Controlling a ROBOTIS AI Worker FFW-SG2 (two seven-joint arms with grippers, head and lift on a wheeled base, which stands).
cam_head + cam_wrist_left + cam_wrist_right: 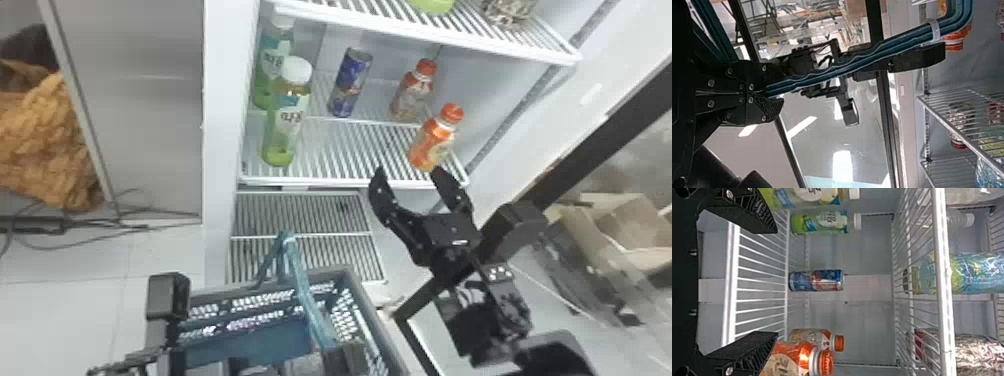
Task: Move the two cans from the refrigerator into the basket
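"What is the biggest thing in the head view?"

"The fridge [222,125], at the middle and top. Pale floor [65,310] is at the lower left, and cardboard boxes [625,220] are at the right."

"And inside the fridge?"

"A white wire shelf [345,182], all stripes, in the upper middle."

"Where's the basket [350,272]?"

"Bottom middle. The left gripper [345,357], at the bottom, pinches its blue-green handle [305,290]. The right gripper [407,172], right of the middle, is spread wide."

"What's on the shelf?"

"Green bottles [285,127] on its left, orange-capped bottles [432,140] on its right, and a blue can [350,82] standing between, upper middle."
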